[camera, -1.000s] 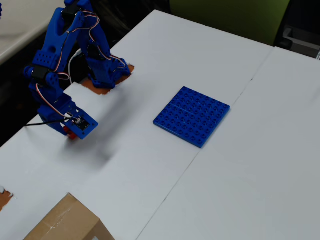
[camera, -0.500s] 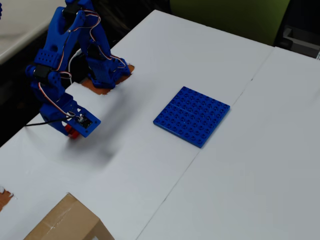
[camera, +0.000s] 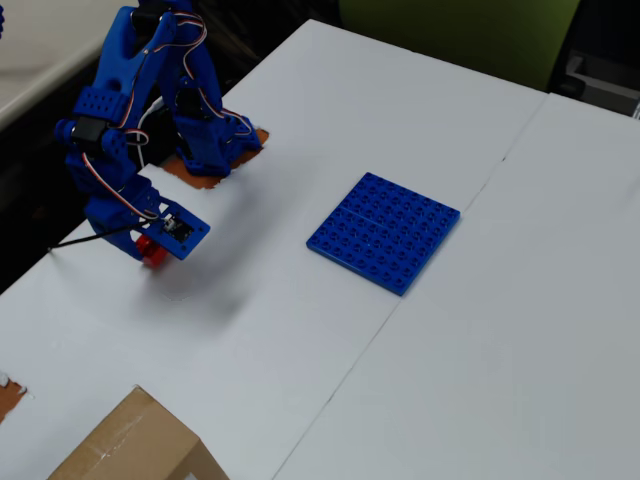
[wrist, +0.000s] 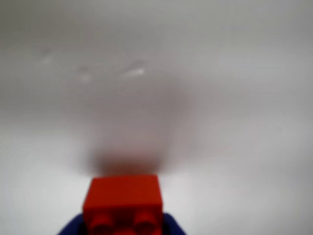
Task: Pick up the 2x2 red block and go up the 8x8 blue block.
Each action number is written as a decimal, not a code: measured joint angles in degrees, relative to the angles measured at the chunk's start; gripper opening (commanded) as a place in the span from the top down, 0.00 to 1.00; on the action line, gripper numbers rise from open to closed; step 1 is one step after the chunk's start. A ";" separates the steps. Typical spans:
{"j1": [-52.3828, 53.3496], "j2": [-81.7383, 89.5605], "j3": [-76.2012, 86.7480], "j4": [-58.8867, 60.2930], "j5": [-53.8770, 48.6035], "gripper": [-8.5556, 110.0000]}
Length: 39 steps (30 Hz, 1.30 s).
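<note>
Holding the 2x2 red block (camera: 151, 248) at the left side of the overhead view, the fingers (camera: 155, 247) of the blue arm (camera: 130, 110) are closed against the brick's two sides, with blue finger parts visible on either side of it at the bottom edge of the wrist view. In the wrist view the 2x2 red block (wrist: 122, 203) shows two studs facing the camera and a blurred shadow on the white tabletop (wrist: 234, 122) beyond it. The 8x8 blue block (camera: 384, 231) lies flat near the centre of the tabletop (camera: 480, 380), well apart to the right of the fingers. A cardboard box (camera: 130, 445) sits at the near left edge.
</note>
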 measured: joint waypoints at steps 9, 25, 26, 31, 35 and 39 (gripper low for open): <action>-6.59 2.90 -20.39 25.22 -3.43 0.89; -30.15 4.57 -35.33 34.19 1.32 0.88; -32.08 4.39 -36.39 34.19 2.37 0.88; -40.34 1.67 -41.57 34.19 5.54 0.88; -45.26 0.09 -45.62 34.19 5.98 0.87; -49.04 -1.14 -49.66 34.19 5.36 0.87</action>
